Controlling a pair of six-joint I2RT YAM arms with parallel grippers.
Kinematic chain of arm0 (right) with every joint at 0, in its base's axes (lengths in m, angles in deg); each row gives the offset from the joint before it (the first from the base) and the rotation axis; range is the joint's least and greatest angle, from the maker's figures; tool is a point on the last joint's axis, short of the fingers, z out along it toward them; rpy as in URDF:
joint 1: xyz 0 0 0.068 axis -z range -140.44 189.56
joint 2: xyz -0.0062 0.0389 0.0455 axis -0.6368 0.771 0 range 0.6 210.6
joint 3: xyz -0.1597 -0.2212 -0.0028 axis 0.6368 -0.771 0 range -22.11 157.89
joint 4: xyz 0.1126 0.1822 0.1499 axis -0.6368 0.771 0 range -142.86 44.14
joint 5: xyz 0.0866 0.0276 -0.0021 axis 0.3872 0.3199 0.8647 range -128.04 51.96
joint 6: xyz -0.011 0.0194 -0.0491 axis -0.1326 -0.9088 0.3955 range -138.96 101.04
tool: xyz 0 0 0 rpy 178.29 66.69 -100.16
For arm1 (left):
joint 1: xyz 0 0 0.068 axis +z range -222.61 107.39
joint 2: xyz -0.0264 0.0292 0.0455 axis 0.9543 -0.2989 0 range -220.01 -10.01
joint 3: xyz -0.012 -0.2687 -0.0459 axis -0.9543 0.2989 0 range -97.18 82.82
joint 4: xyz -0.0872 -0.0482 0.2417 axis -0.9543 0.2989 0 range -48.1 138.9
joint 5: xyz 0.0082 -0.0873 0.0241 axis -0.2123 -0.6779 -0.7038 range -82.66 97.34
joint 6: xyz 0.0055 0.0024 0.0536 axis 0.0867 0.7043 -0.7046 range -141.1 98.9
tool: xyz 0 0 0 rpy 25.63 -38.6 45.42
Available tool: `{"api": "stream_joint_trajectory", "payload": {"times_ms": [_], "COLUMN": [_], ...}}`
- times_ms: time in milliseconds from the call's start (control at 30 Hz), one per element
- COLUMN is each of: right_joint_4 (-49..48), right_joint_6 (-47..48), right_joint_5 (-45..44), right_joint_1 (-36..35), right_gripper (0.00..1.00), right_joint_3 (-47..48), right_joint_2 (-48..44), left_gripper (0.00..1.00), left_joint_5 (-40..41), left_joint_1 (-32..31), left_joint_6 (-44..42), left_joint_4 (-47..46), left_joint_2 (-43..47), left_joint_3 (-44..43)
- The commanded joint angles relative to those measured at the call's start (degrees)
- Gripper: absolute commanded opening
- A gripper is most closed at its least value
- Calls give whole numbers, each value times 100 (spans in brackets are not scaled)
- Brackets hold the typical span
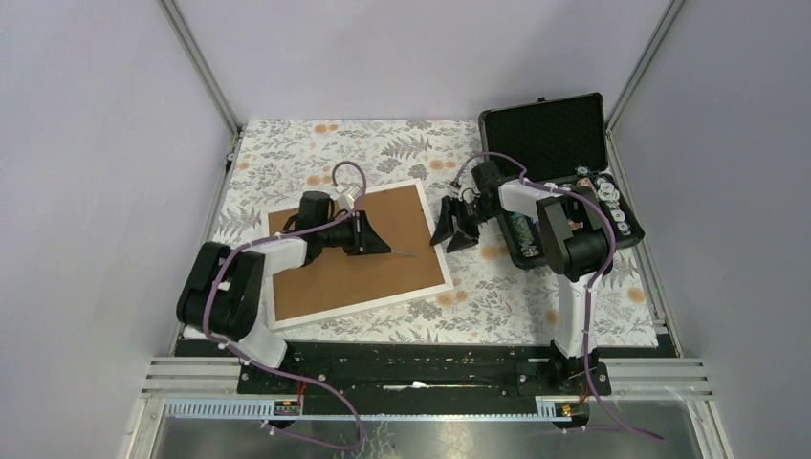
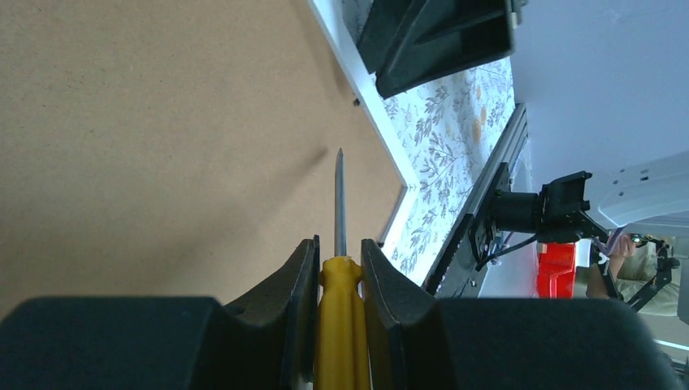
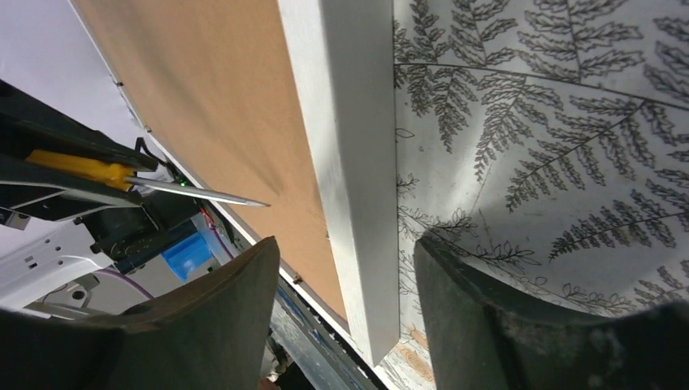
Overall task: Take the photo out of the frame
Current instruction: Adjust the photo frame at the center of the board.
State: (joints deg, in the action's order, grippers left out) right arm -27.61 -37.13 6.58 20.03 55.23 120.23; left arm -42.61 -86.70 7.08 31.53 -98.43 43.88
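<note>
The frame (image 1: 335,277) lies face down on the tablecloth, with its brown fibreboard back up and a thin white border around it. The photo is hidden under the back. My left gripper (image 1: 380,239) is over the frame's back and is shut on a yellow-handled screwdriver (image 2: 340,317). Its metal shaft (image 2: 340,195) points across the board towards the frame's right edge, just above the board. My right gripper (image 1: 456,233) is open and empty. It stands low at the frame's right edge, its jaws on either side of the white border (image 3: 349,162). The screwdriver also shows in the right wrist view (image 3: 85,169).
An open black foam-lined case (image 1: 545,134) stands at the back right. Its tray (image 1: 626,234) holds several small tools. The floral tablecloth (image 1: 497,296) covers the table. Metal rails (image 1: 430,373) run along the near edge. Grey walls close in both sides.
</note>
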Motion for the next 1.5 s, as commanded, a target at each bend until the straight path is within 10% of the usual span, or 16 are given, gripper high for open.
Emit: {"api": "stream_joint_trajectory", "payload": {"times_ms": [0, 900, 1167, 1467], "right_joint_4": [-467, -2353, -601, 317], "right_joint_6": [-231, -2300, 163, 1308], "right_joint_5": [182, -225, -1286, -2138], "right_joint_1": [37, -327, -358, -556], "right_gripper": [65, 29, 71, 83], "right_joint_3": [-192, -921, 957, 4632], "right_joint_2": [-223, -28, 43, 1998], "left_gripper": [0, 0, 0, 0], "left_joint_5": [117, -57, -558, -463], "left_joint_1": [-186, -83, 1034, 1822], "left_joint_6": [388, 1176, -209, -690], "left_joint_4": [-1043, -1424, 450, 1268], "left_joint_2": [-446, -1268, -438, 383], "left_joint_3": [-145, 76, -436, -507]}}
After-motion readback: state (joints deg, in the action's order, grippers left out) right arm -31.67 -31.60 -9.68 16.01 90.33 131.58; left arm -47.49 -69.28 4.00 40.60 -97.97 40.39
